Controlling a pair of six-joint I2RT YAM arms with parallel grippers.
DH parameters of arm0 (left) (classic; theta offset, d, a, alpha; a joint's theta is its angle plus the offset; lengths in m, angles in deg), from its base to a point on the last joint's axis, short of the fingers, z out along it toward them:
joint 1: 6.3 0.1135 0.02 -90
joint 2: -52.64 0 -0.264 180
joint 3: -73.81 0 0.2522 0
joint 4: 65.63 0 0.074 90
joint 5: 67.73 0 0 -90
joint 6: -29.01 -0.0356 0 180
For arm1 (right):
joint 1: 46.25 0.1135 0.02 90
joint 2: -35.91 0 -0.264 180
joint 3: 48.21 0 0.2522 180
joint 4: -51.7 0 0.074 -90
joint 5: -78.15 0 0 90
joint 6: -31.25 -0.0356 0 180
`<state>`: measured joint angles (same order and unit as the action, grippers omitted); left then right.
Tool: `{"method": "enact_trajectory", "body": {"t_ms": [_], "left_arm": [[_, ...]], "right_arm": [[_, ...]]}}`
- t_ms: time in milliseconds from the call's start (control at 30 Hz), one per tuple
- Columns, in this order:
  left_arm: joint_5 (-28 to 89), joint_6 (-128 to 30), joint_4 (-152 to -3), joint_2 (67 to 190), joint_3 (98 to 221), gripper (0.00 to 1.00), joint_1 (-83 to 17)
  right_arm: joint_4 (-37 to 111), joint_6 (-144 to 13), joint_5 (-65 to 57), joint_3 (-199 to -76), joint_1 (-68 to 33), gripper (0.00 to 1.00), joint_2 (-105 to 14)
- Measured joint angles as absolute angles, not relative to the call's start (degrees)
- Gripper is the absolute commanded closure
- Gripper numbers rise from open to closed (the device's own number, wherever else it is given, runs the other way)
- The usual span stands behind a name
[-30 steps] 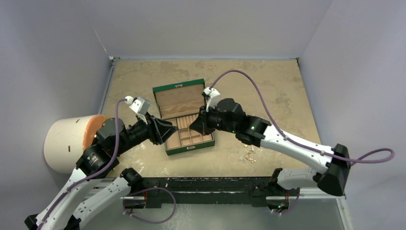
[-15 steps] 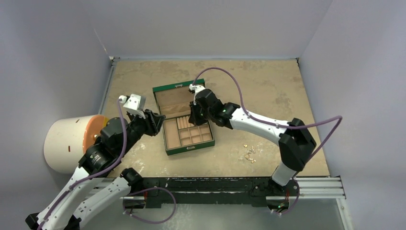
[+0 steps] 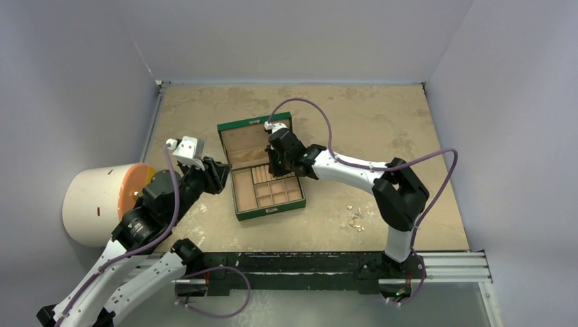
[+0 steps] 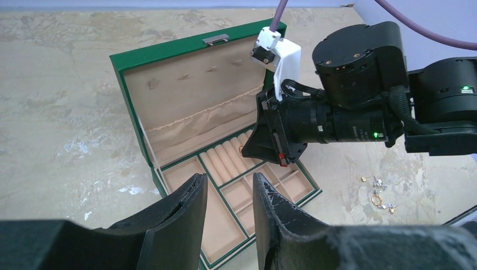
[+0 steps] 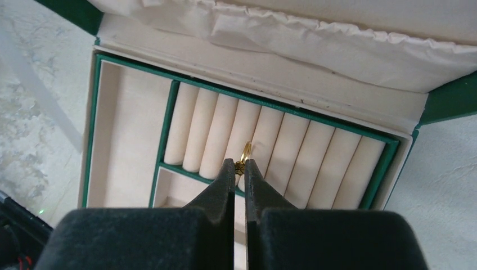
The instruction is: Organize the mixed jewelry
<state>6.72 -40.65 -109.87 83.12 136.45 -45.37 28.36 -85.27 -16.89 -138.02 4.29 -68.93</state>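
My right gripper [image 5: 239, 165] is shut on a small gold ring [image 5: 246, 153], held over the cream ring rolls [image 5: 264, 149] at the back of the open green jewelry box [image 3: 262, 167]. In the top view the right gripper [image 3: 274, 162] hangs over the box's ring-roll row. The rest of the mixed jewelry [image 3: 355, 216], a few tiny gold and silver pieces, lies loose on the table right of the box, and it also shows in the left wrist view [image 4: 378, 194]. My left gripper [image 4: 228, 185] is open and empty, just left of the box [image 4: 191, 129].
A large white cylinder with an orange end [image 3: 95, 201] lies at the far left beside the left arm. Grey walls close the tan table [image 3: 382, 129] on three sides. The box lid [image 3: 247, 139] stands open toward the back.
My right gripper has moved left and back over the box to the ring rolls, its arm folding. My left gripper has drawn back slightly left from the box.
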Motion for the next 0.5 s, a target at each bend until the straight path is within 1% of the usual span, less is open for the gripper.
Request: {"method": "enact_trajectory", "body": {"t_ms": [500], "left_arm": [[6.57,-40.65,-109.90,83.60,136.45,0.66,-45.37]], "right_arm": [[29.60,-86.65,-18.55,-139.44,4.22,1.00,-73.52]]}}
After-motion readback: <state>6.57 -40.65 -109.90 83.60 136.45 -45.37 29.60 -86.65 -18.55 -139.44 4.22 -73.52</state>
